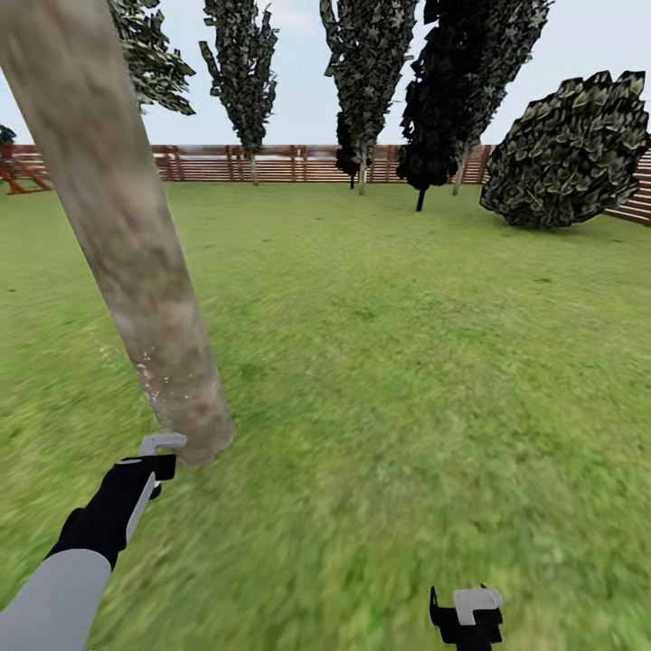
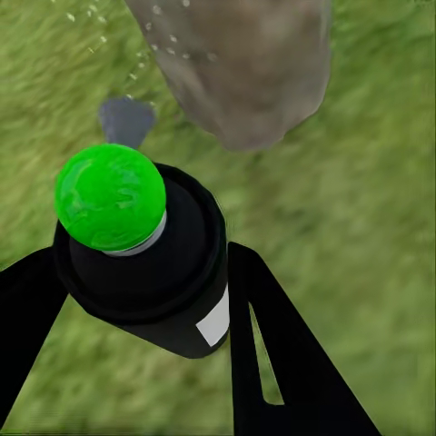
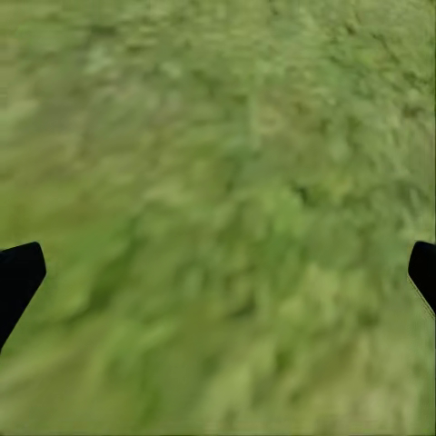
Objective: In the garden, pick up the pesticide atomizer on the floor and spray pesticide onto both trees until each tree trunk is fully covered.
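Big green lawn (image 1: 389, 362) all around me, brown slat fence (image 1: 298, 163) along the far edge with a row of dark trees (image 1: 366, 63) and one fat bush (image 1: 570, 149) in front of it.

The trunk (image 1: 127, 235) I'm working on leans across my head view on my left side, mottled grey-brown and beige, and it meets the grass right by my left claw (image 1: 163, 445). Near its base there are fine white specks of pesticide (image 1: 149, 380), and in my left wrist view more specks (image 2: 136, 45) hang in the air just beside the bark (image 2: 245, 64).

My left claw (image 2: 145, 300) is clamped on the atomizer (image 2: 154, 263): black bottle, green round cap (image 2: 110, 196), small white label, with its nozzle end facing the trunk base. Can't see what's inside it, the body is opaque.

My right claw (image 1: 466, 615) sits low at my right over bare grass, fingers (image 3: 18, 277) spread wide apart, holding nothing.
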### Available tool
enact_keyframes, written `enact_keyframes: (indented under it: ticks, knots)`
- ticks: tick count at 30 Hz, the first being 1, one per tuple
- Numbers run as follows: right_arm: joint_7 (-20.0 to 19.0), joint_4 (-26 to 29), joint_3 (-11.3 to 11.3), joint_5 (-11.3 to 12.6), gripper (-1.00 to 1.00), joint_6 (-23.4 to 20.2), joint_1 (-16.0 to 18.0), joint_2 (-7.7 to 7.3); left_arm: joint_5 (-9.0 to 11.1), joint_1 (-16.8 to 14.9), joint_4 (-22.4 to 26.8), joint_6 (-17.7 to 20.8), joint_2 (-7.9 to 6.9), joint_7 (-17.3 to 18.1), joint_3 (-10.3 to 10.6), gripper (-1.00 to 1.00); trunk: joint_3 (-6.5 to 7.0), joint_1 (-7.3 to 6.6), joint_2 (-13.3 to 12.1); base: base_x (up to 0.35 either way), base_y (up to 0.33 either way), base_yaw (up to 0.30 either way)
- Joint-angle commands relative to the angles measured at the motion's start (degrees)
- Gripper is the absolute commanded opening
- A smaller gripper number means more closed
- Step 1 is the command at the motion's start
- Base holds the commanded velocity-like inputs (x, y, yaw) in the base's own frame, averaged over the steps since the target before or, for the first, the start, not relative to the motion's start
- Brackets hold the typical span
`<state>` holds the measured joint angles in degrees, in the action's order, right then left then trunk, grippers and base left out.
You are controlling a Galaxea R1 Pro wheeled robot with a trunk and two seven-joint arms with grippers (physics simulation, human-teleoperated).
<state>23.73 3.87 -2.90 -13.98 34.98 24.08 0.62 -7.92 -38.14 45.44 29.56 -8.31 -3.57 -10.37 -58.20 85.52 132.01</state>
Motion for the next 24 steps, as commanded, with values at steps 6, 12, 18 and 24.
enact_keyframes:
  ticks: [6,12,18,24]
  knots:
    - [0.0,0.0,0.0,0.0,1.00,0.0,0.0,0.00,-0.1,0.0,0.0,0.0,-0.13,-0.1,-0.1,-1.00,0.00,0.00,0.0,0.200,-0.228,0.055]
    - [0.0,0.0,0.0,0.0,1.00,0.0,0.0,0.02,0.0,0.0,0.0,-0.1,-0.13,-0.1,-0.1,-1.00,0.00,0.00,0.0,0.199,-0.226,0.009]
    - [0.0,0.0,0.0,0.0,1.00,0.0,0.0,0.05,0.1,0.0,0.1,0.0,0.10,-0.1,0.0,-1.00,0.00,0.00,0.0,0.107,-0.193,0.220]
    - [0.0,0.0,0.0,0.0,1.00,0.0,0.0,0.04,-0.1,2.3,-2.5,-0.3,0.09,-0.2,0.2,-1.00,0.00,0.00,0.0,0.003,-0.014,0.277]
